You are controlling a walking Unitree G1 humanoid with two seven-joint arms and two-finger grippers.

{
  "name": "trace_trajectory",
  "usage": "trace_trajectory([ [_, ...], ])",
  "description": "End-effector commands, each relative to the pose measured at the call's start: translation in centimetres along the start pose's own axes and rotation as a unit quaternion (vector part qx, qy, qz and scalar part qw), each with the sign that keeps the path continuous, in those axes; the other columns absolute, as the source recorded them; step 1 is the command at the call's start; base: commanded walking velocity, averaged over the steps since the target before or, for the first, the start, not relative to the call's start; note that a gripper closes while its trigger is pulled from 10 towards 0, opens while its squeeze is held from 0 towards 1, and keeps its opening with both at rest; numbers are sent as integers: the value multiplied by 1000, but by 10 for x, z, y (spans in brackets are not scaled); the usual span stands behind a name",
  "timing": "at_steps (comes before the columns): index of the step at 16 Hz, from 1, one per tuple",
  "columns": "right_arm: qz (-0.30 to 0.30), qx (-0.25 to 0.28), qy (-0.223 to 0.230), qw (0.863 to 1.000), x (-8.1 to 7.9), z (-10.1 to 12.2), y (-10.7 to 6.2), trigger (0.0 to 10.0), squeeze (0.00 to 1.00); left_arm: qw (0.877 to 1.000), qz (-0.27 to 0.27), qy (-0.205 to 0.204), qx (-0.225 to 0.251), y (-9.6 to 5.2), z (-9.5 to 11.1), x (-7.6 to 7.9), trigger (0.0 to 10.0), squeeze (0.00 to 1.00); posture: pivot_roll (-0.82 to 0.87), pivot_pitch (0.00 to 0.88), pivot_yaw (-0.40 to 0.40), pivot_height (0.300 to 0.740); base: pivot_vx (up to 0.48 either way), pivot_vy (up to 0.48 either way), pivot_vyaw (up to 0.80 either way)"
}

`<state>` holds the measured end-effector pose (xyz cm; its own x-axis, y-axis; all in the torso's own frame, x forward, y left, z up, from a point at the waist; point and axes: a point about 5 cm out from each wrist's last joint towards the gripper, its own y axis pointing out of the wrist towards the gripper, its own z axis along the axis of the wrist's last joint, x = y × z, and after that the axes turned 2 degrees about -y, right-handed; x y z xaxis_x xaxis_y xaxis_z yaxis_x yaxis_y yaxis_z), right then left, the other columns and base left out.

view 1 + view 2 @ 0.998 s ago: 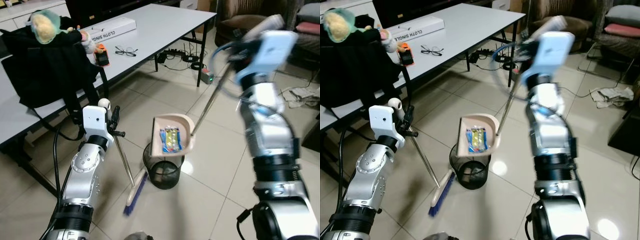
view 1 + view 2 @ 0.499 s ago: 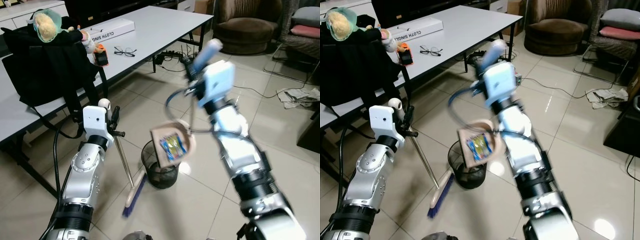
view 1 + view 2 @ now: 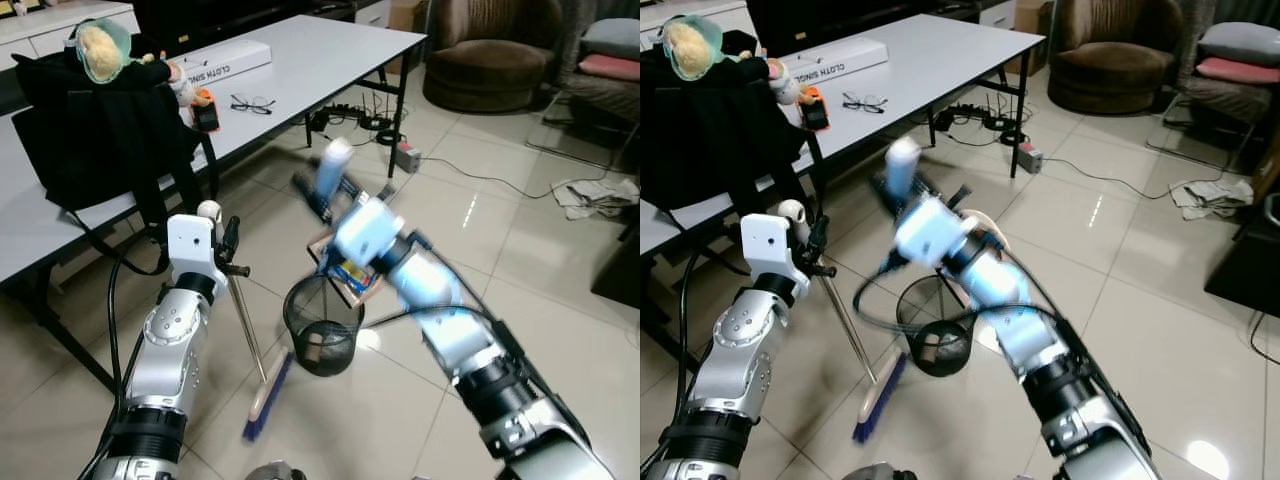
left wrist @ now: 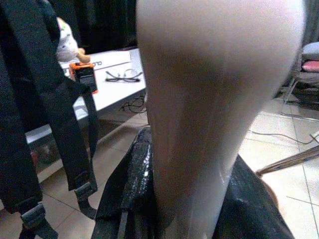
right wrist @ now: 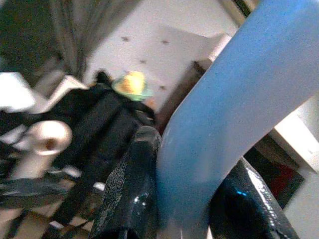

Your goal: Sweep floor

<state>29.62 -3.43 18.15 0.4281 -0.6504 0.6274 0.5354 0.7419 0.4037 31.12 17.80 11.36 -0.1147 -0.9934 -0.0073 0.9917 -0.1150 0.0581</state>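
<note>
My left gripper (image 3: 229, 248) is shut on the broom's pale handle. The broom's blue-bristled head (image 3: 264, 393) rests on the tiles beside a black mesh bin (image 3: 322, 325). My right arm is blurred with motion. Its gripper (image 3: 318, 192) is shut on the dustpan's blue grip (image 5: 229, 114). The beige dustpan (image 3: 330, 252) is tipped steeply above the bin's far rim, with a blue and yellow wrapper (image 3: 351, 276) still in it.
A white table (image 3: 330, 45) on my left carries a black backpack (image 3: 95, 130), a plush toy, glasses (image 3: 251, 102) and a long box. Cables and a power strip (image 3: 405, 155) lie under its far end. A brown armchair (image 3: 490, 65) stands behind; a crumpled cloth (image 3: 600, 190) lies far right.
My right arm has swung down and to the left, bringing the dustpan from level above the bin to steeply tipped over it. The left arm and broom have not moved.
</note>
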Motion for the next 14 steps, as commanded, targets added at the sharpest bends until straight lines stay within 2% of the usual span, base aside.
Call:
trace_trajectory([
  [1, 20, 36, -15, 999, -5, 10, 4, 10000, 0, 1000, -3, 9, 24, 6, 12, 0, 10000, 0, -9, 0, 82, 740, 0, 0, 0],
  [3, 33, 39, -26, 998, -10, 9, 3, 10000, 0, 1000, -3, 9, 24, 6, 12, 0, 10000, 0, -8, 0, 81, 740, 0, 0, 0],
  [5, 41, 40, -57, 997, -9, 6, 1, 10000, 0, 1000, -3, 9, 24, 6, 12, 0, 10000, 0, -9, 0, 80, 740, 0, 0, 0],
  [7, 42, 42, -67, 996, -9, 6, 1, 10000, 0, 1000, -3, 9, 24, 6, 12, 1, 10000, 0, -10, 0, 78, 740, 0, 0, 0],
  [9, 38, 36, -92, 994, -6, 4, 1, 10000, 0, 1000, -3, 9, 24, 6, 12, 1, 10000, 0, -8, 0, 77, 740, 0, 0, 0],
  [10, 20, 30, -112, 993, 0, 2, 2, 10000, 0, 1000, -3, 9, 24, 7, 12, 1, 10000, 0, -8, 0, 77, 740, 0, 0, 0],
  [12, -21, 20, -135, 990, 15, 1, 2, 10000, 0, 1000, -2, 10, 24, 6, 12, 1, 10000, 0, -8, 0, 77, 740, 0, 0, 0],
  [13, -103, -2, -159, 982, 45, 0, 0, 10000, 0, 1000, -2, 10, 21, 6, 11, 1, 10000, 0, -11, 0, 78, 740, 0, 0, 0],
  [14, -201, -48, -183, 961, 85, -4, -10, 10000, 0, 1000, -11, 10, 8, 6, 7, 2, 10000, 0, -14, 0, 77, 740, 0, 0, 0],
])
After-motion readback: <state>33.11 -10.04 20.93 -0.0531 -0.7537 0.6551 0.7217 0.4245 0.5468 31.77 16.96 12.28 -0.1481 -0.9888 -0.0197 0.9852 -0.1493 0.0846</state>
